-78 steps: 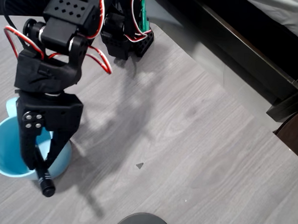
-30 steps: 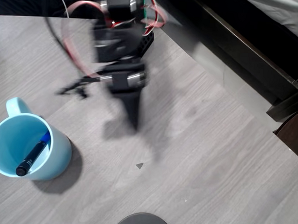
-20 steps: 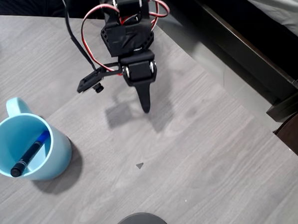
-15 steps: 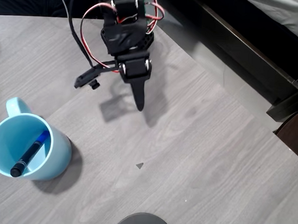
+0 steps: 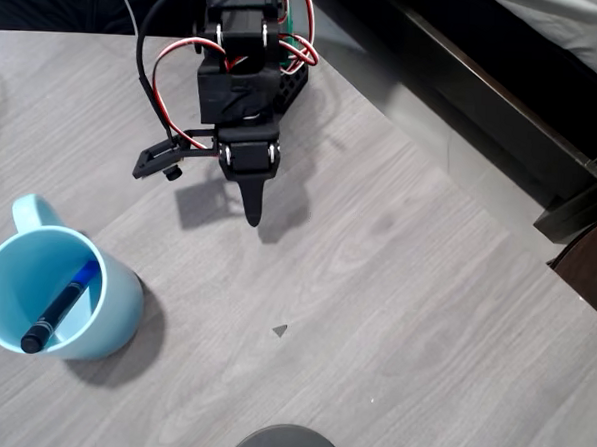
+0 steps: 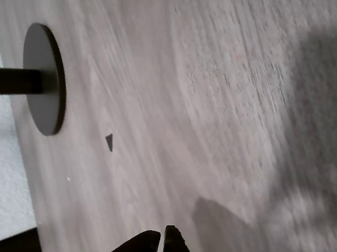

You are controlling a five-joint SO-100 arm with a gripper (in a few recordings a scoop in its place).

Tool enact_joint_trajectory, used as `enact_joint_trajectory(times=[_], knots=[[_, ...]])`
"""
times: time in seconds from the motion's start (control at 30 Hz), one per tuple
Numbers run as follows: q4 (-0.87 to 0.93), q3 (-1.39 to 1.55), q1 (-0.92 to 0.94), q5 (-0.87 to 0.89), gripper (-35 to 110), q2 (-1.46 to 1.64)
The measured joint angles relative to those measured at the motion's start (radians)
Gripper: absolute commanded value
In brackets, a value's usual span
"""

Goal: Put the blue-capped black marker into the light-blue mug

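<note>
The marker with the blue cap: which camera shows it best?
The overhead view: the blue-capped black marker leans inside the light-blue mug, unobstructed. The wrist view faces bare table beyond the closed claw instead.

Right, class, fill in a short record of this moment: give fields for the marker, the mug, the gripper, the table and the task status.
marker: blue-capped black marker lies slanted inside the mug, cap end deeper, black end up at the rim
mug: light-blue mug upright at the overhead view's left edge, handle toward the top
gripper: gripper shut, holding nothing, apart from the mug
table: grey wood-grain table; dark round disc at its lower edge
status: marker already in mug
</note>
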Motion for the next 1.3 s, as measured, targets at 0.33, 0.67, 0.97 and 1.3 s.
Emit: enact_joint_trajectory(times=[0.33,0.67,0.97,1.3], knots=[[0.144,0.000,0.023,-0.028,0,0.000],[0.230,0.000,0.126,0.017,0,0.000],[0.249,0.000,0.081,0.017,0,0.000],[0.255,0.000,0.025,0.017,0,0.002]])
